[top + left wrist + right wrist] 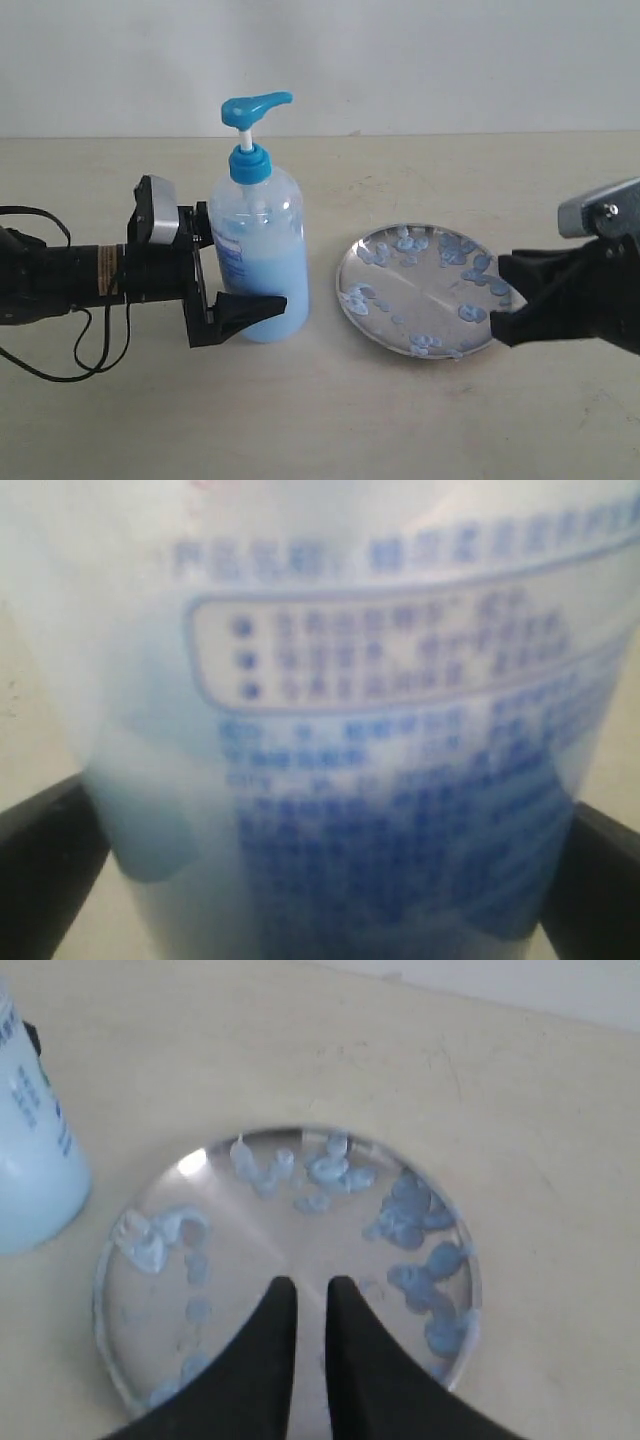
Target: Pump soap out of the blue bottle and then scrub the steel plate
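Your left tool (240, 275) is open around the blue bottle (265, 260), low on its body. One finger (250, 305) crosses the front and the other is hidden behind. In the left wrist view the bottle (350, 780) fills the gap between both dark fingers (40, 870), its printed label (400, 650) blurred.

The bottle stands upright on the worktop (350, 420), about two-thirds full of pale blue soap. Its blue pump head (255, 108) points toward the plate side.

The steel plate (410, 290) lies flat on the worktop just beside the bottle, apart from it. Soap blobs (455, 250) dot its far and right parts, with more around the rim.

Your right tool (497, 295) is at the plate's right edge, with the fingers shut and nothing held. In the right wrist view its tips (310, 1290) sit over the plate (250, 1250), with blobs (410, 1210) ahead. The tips do not touch the metal. The bottle's base (30, 1170) shows at that view's edge.
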